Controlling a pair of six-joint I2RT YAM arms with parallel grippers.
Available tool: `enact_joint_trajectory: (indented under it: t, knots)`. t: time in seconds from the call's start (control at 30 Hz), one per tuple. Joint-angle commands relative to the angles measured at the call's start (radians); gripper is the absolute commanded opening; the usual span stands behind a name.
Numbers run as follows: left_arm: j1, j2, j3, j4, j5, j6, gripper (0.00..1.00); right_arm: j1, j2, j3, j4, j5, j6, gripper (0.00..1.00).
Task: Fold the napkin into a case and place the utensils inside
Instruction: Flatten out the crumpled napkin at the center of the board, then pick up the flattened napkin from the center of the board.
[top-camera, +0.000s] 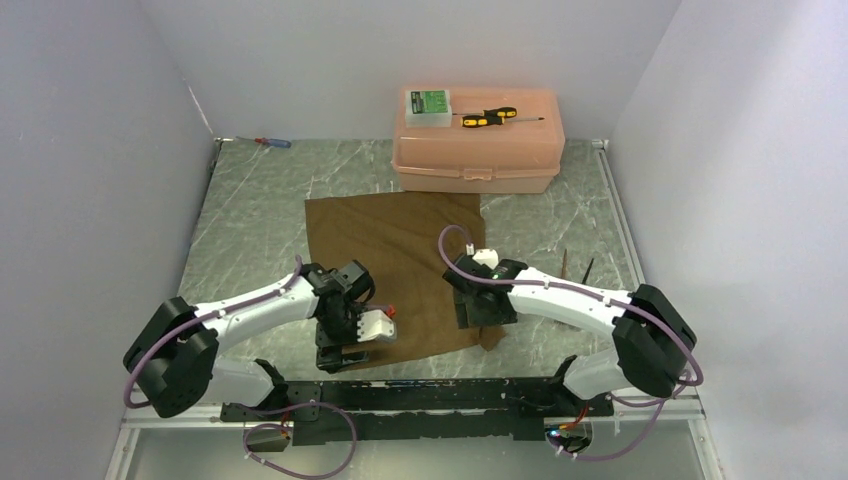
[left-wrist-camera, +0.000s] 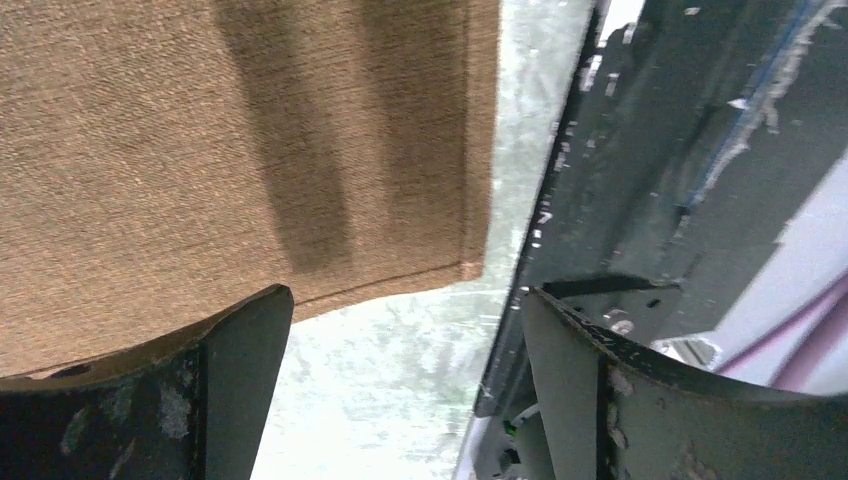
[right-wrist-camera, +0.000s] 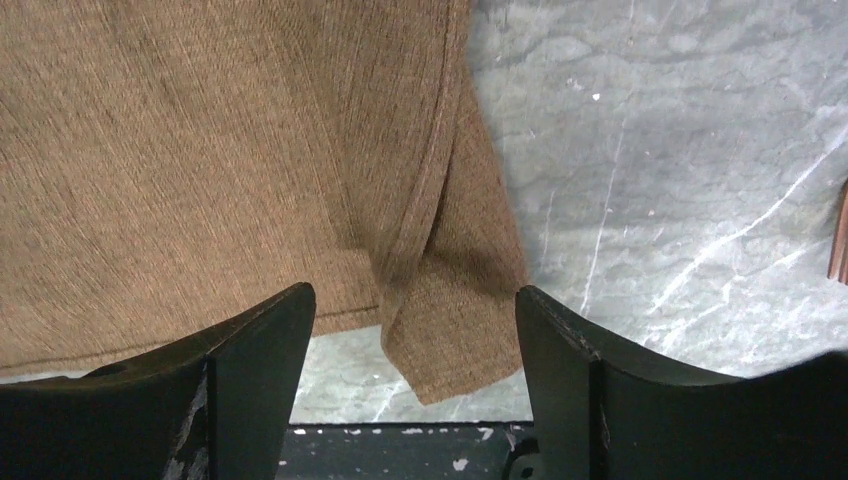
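1. Your counter (top-camera: 260, 210) is grey marbled stone between pale walls (top-camera: 100, 150); a pink box (top-camera: 478, 155) sits at 12 o'clock, and a yellow-and-black screwdriver (top-camera: 488, 118) lies on its lid.
2. The napkin (top-camera: 395, 250) lies spread flat at the centre, just at 6 o'clock of the box.
3. The utensils (top-camera: 566, 263) lie on bare counter at 3 o'clock of the napkin, apart from it.
4. Your left pincer (left-wrist-camera: 400, 370) stands wide and holds nothing; it hangs at the napkin's 7 o'clock corner, which shows just beyond the gap.
5. Your right pincer (right-wrist-camera: 415, 370) stands wide too; it straddles the 5 o'clock corner, which is doubled over on itself; it is not closed on the cloth.
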Motion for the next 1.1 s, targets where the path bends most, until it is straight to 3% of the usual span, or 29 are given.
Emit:
enact_joint_trajectory:
  t: [0.0, 0.1, 0.23, 0.5, 0.6, 0.73, 0.9, 1.07]
  knots:
    - [-0.028, -0.014, -0.037, 0.124, -0.132, 0.034, 0.9, -0.039, -0.006, -0.013, 0.103, -0.022, -0.016, 0.76]
    - [-0.055, -0.005, -0.095, 0.229, -0.204, 0.057, 0.91, -0.064, -0.031, -0.041, 0.153, -0.047, -0.02, 0.75]
    - [-0.095, 0.017, -0.083, 0.234, -0.169, 0.029, 0.85, -0.105, -0.059, -0.088, 0.218, -0.085, -0.015, 0.72]
    - [-0.155, 0.098, -0.057, 0.273, -0.223, 0.046, 0.51, -0.179, -0.103, -0.121, 0.24, -0.124, -0.023, 0.56]
    - [-0.156, 0.142, -0.064, 0.28, -0.258, 0.074, 0.33, -0.199, -0.116, -0.116, 0.225, -0.126, -0.031, 0.49]
    - [-0.14, 0.125, -0.047, 0.289, -0.288, 0.09, 0.04, -0.217, -0.132, -0.113, 0.219, -0.132, -0.038, 0.31]
    - [-0.042, 0.055, 0.031, 0.206, -0.272, 0.127, 0.03, -0.229, -0.119, -0.081, 0.218, -0.156, -0.057, 0.15]
    - [0.215, -0.016, 0.103, 0.087, -0.207, 0.296, 0.03, -0.233, -0.109, -0.037, 0.189, -0.159, -0.061, 0.07]
